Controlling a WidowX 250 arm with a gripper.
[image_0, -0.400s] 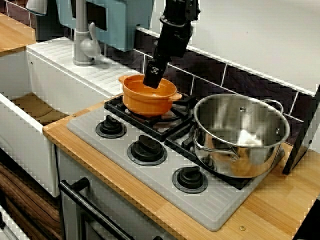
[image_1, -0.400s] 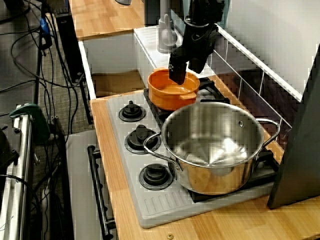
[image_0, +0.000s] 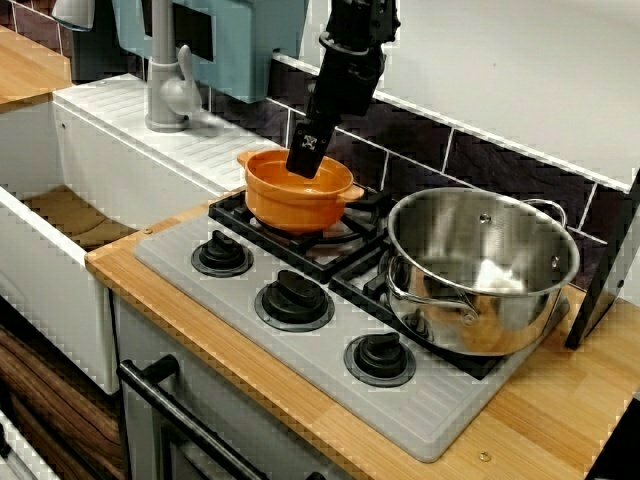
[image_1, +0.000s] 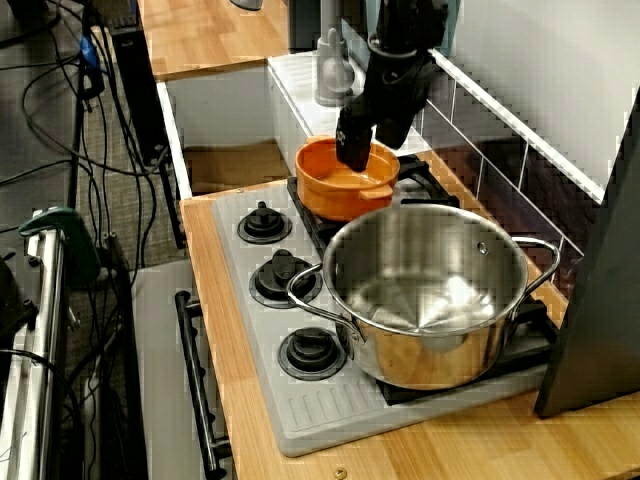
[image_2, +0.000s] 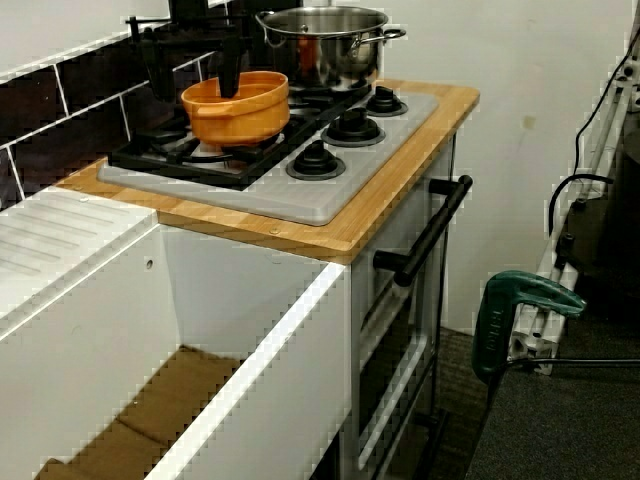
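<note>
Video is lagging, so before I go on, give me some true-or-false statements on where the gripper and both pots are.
1. The gripper dips into the orange pot. True.
2. The orange pot sits in the sink. False: it stands on a back burner of the hob.
3. The steel pot has a lid on. False: it is open, with no lid.
4. The steel pot stands on the hob beside the orange pot. True.
5. Three knobs line the hob's front edge. True.
</note>
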